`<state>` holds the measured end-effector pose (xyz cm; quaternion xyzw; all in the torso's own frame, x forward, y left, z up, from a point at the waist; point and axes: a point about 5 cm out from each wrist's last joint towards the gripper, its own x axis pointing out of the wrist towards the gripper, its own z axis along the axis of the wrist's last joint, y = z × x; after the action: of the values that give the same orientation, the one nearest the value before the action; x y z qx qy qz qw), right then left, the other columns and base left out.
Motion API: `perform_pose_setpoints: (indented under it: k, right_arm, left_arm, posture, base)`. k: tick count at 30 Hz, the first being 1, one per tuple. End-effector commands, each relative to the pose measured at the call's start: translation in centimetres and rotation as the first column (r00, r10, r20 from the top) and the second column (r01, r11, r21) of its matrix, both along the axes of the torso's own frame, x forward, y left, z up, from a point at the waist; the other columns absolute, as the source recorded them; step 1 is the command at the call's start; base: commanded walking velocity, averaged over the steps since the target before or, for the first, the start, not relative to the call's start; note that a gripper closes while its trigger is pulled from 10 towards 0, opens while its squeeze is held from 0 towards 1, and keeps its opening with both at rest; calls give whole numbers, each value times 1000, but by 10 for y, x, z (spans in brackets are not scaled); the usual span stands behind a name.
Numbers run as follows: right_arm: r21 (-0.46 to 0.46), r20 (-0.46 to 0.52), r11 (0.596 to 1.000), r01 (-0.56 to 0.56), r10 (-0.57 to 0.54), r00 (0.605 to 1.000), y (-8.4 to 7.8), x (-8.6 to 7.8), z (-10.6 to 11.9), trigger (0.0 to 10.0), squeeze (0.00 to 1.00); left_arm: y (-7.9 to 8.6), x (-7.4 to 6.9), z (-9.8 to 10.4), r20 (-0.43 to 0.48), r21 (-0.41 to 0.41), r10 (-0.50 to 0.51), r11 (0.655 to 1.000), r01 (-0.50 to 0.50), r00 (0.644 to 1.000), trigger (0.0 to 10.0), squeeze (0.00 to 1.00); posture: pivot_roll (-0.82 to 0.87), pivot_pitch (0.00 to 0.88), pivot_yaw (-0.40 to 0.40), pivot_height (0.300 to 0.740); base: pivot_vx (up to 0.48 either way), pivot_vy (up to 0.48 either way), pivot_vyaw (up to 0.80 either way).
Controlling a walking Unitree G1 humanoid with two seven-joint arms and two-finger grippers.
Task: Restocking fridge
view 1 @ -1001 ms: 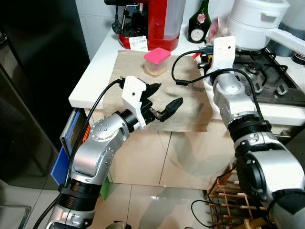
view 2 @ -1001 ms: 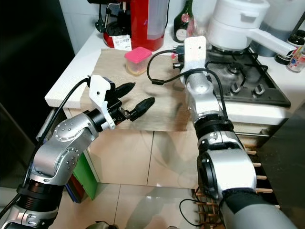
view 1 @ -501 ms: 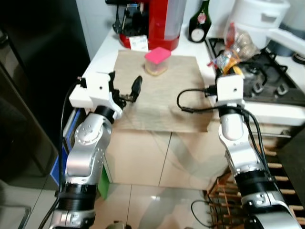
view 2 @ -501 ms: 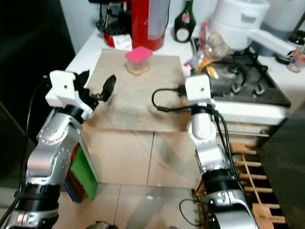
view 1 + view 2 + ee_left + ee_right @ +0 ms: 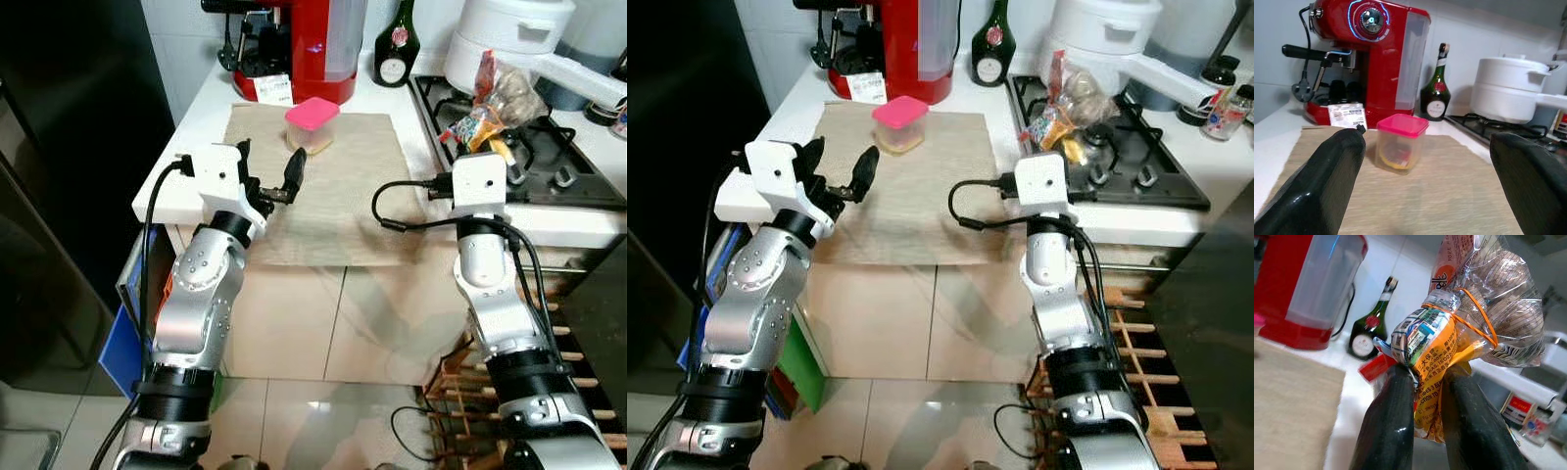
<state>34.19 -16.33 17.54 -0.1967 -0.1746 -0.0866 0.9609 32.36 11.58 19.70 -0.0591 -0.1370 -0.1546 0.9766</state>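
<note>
A clear tub with a pink lid (image 5: 315, 125) stands on a beige mat (image 5: 333, 201) on the white counter, holding something yellow. My left gripper (image 5: 270, 176) hovers over the mat's left part, open and empty, pointing at the tub (image 5: 1400, 142) a short way ahead. My right gripper (image 5: 1427, 416) is shut on the knotted neck of a clear plastic bag of packaged food (image 5: 490, 88), held up over the near left corner of the gas hob (image 5: 573, 171).
A red coffee machine (image 5: 309, 44), a green bottle (image 5: 395, 49) and a white pot (image 5: 509, 39) line the back of the counter. The black fridge (image 5: 69, 147) stands to the left. A wooden rack (image 5: 573, 392) sits on the floor at right.
My right arm has drawn back from the far counter, bringing the food bag over the hob. My left gripper swung up to point at the tub. The camera shifted too.
</note>
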Motion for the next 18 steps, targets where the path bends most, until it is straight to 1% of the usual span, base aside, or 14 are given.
perform_pose_setpoints:
  k: [1, 6, 18]
  right_arm:
    - [13, -8, 1000, -12, 12, 1000, 1, 1, 1, 10000, 0]
    - [41, -48, 999, -27, 29, 998, 0, 1, -4, 10000, 0]
    - [44, -70, 998, -48, 51, 996, 2, 1, -7, 10000, 0]
  left_arm:
    - [0, 2, -2, -6, 14, 10, 1000, -10, 1000, 10000, 0]
    - [-1, 2, -2, 3, 26, 21, 999, -21, 1000, 10000, 0]
    - [-5, 3, -2, 12, 25, 16, 1000, -16, 1000, 10000, 0]
  posture:
    - [-30, 0, 24, 740]
    - [-31, 0, 20, 740]
    - [-39, 0, 22, 740]
  base:
    - [-281, 0, 0]
    - [-283, 0, 0]
    - [-274, 0, 0]
